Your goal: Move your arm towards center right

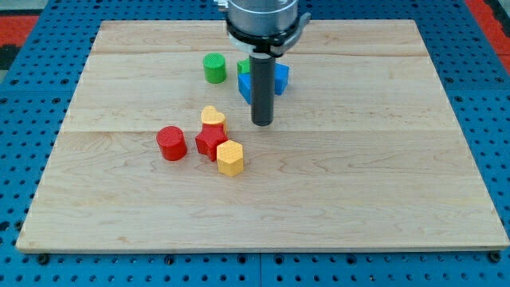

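Seven blocks on board (382, 183) | my tip (262, 123) just right of yellow heart (212, 118), below blue block (279, 77) | no fingers, just a rod

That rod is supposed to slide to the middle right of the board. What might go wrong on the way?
1. My tip stands just below the blue block; drifting toward the view's top could nudge it.
2. The yellow heart block lies just to the view's left, so a backward swing might knock it.
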{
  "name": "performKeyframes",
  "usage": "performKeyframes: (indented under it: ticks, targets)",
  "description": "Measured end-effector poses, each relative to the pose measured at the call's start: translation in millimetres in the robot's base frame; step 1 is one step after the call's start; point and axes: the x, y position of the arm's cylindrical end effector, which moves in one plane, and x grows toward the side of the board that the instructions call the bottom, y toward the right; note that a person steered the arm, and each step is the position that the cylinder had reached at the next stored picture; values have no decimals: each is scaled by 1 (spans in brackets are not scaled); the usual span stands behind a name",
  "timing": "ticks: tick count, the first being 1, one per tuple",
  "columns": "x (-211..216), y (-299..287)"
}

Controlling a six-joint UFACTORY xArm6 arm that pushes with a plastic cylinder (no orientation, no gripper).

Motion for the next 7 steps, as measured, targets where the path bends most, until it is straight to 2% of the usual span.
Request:
performKeyframes:
  ticks: [2,5,7]
  targets:
    - [6,-6]
    - [-41,186]
    - [-60,215]
